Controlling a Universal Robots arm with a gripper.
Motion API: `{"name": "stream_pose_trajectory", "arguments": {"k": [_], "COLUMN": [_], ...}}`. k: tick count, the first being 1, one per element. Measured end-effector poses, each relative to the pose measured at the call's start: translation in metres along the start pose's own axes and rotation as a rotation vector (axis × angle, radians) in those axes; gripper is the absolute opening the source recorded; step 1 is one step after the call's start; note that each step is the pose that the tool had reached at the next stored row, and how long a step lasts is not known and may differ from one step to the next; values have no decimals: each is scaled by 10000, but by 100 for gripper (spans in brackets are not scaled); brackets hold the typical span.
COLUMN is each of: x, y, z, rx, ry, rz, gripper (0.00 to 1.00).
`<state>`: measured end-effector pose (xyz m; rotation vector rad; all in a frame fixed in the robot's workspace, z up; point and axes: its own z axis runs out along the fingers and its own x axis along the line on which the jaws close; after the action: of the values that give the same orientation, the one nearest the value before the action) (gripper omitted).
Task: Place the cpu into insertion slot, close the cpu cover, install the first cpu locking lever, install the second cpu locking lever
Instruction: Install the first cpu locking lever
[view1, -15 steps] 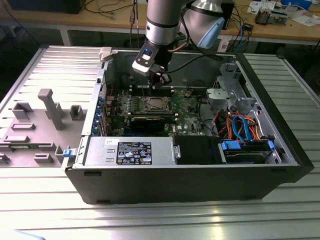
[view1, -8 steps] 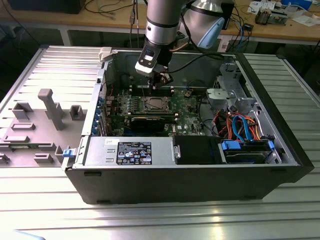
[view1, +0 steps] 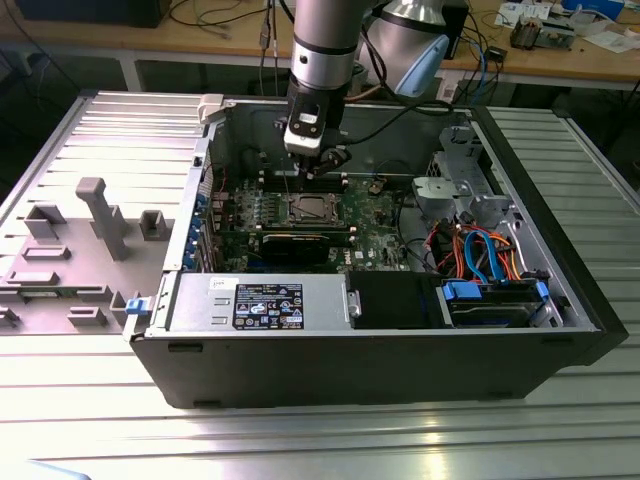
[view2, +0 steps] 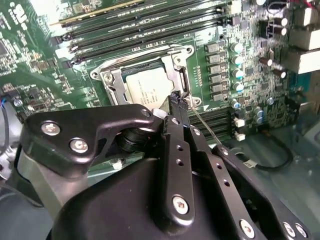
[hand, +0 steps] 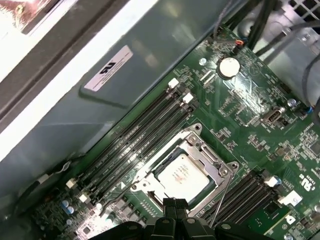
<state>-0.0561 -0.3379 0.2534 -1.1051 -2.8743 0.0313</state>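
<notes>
A: About the cpu (hand: 182, 176), seated?

B: Seated. Flat in the insertion slot (hand: 195, 132) on the green board (hand: 240, 110), silvery top up, in both wrist views. Between two banks of long memory slots (hand: 135, 145).

A: And over it?

B: Lying down over it, the cpu cover (view2: 181, 76), framing the metal top through the square window.

A: Where, against the gripper (view2: 179, 98)?

B: Just past the fingertips. In the second wrist view, right at one corner of the slot, beside the cover's edge, chip just beyond. Cannot tell whether touching the cover or slightly apart.

A: Grip?

B: Clenched. Pressed together at the tips with no gap to see, and nothing plainly pinched.

A: Anything else close by?

B: Just beside the fingertips, a thin wire lever (hand: 220, 198), tilted up off the board along one side of the slot. Cannot tell whether touched.

A: And from the exterior view?

B: All inside the open computer case (view1: 400, 370), lying on the ribbed metal table (view1: 300, 440). Reaching down from the far side, the arm (view1: 322, 50), over the middle of the board with the slot right beneath. Towards the exterior view's right, coloured cables (view1: 480, 250). Along the near side, a grey labelled box (view1: 270, 300).
</notes>
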Motion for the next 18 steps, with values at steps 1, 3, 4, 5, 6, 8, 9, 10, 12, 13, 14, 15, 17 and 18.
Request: {"name": "stream_pose_trajectory", "arguments": {"k": [1,3,4,5,6,8,9,10,12,13,14,15,17,18], "x": [0,0,0,0,0,0,0,0,0,0,0,0,0,0], "y": [0,0,0,0,0,0,0,0,0,0,0,0,0,0], "z": [0,0,0,0,0,0,0,0,0,0,0,0,0,0], "rx": [9,10,10,11,11,11,11,11,11,11,11,11,13,16], "ry": [-6,-7,-7,-8,-8,-8,-8,-8,-8,-8,-8,-8,-10,-13], "rz": [-155,-170,-184,-197,-197,-198,-198,-199,-200,-200,-201,-203,-242,-317], "gripper": [11,11,11,11,11,11,11,11,11,11,11,11,11,11]}}
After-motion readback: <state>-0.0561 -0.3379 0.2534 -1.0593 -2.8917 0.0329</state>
